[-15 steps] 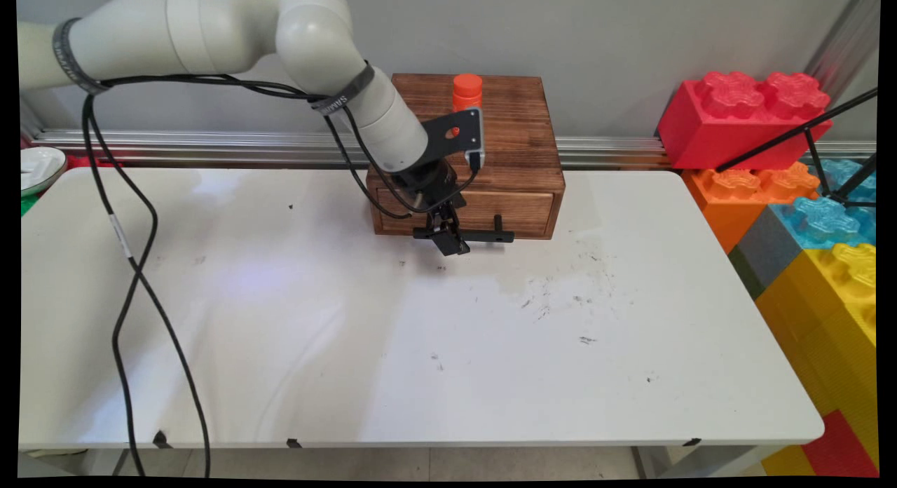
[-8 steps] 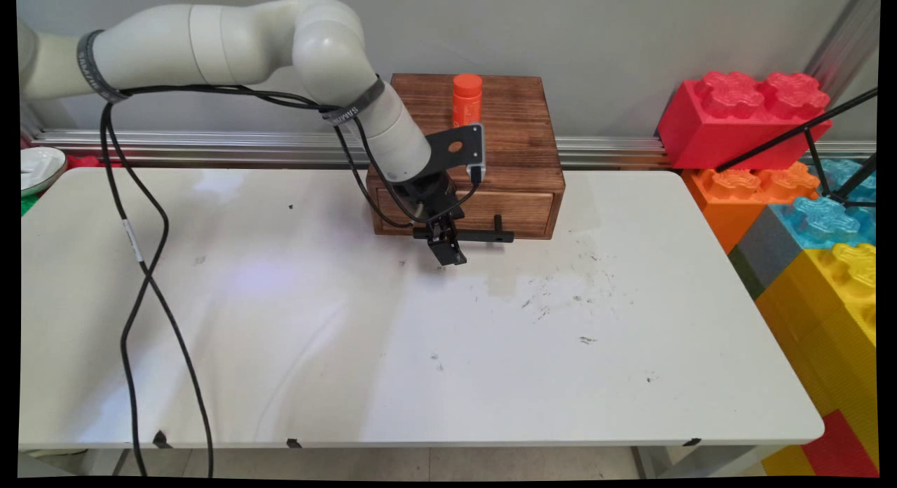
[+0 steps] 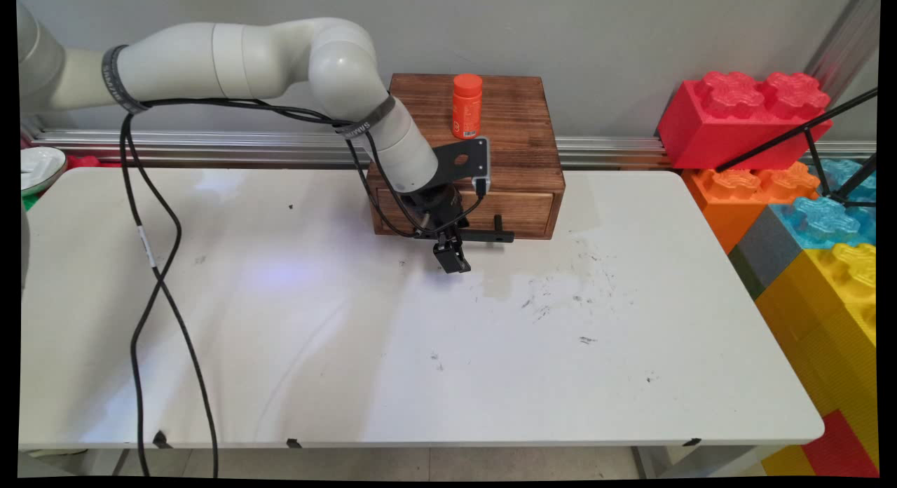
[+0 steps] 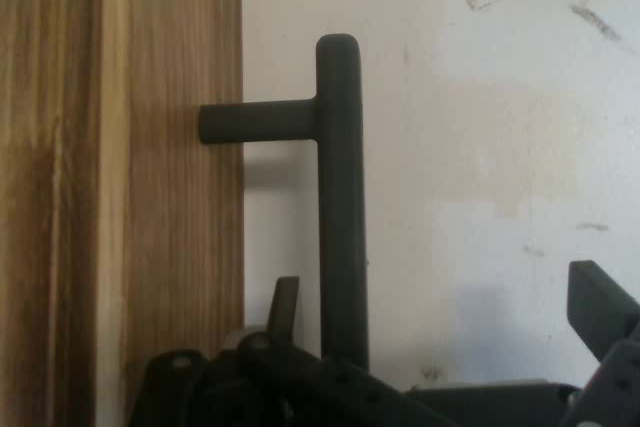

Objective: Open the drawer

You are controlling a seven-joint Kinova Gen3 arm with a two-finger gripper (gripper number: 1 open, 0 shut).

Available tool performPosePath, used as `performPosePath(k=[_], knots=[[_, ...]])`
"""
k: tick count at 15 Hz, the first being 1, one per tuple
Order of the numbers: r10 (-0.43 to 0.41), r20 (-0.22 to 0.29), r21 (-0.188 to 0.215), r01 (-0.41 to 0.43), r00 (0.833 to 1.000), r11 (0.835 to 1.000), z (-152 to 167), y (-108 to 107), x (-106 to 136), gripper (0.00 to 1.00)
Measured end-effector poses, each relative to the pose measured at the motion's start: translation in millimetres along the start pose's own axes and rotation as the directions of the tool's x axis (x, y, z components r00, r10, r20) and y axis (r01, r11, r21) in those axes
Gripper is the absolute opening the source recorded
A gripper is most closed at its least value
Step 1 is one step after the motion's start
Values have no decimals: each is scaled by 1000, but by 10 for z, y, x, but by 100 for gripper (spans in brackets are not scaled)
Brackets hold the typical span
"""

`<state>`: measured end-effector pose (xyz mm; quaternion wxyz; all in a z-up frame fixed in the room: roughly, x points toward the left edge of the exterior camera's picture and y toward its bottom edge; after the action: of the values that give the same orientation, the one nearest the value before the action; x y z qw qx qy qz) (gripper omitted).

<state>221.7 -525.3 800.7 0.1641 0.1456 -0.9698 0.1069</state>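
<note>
The claw (image 3: 452, 259) hangs low over the table (image 3: 420, 362), at the near face of the wooden box (image 3: 511, 134) that stands at the far edge. The box carries one drawer (image 3: 525, 211), which appears fully pushed in, with a black bar handle (image 3: 483, 236) held off its front on short posts. In the hand view the claw (image 4: 440, 292) is open and straddles the handle (image 4: 342, 197). One finger (image 4: 285, 305) sits in the narrow gap between bar and drawer front. The other (image 4: 600, 302) stands well apart on the table side. The bar is therefore off centre between the fingers; contact cannot be confirmed. Judged from this pose, any closure would be uneven unless the claw is first centred on the bar. An orange bottle (image 3: 467, 106) stands upright on the box top, so jolts should be avoided.
</note>
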Motion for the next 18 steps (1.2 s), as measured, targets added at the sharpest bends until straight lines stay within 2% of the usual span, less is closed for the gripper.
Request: performPosePath(k=[12,18], knots=[[-2,-13,-12,2,1000,1000,196,9,16,100],[-1,-18,-23,1,1000,1000,215,101,-5,100]])
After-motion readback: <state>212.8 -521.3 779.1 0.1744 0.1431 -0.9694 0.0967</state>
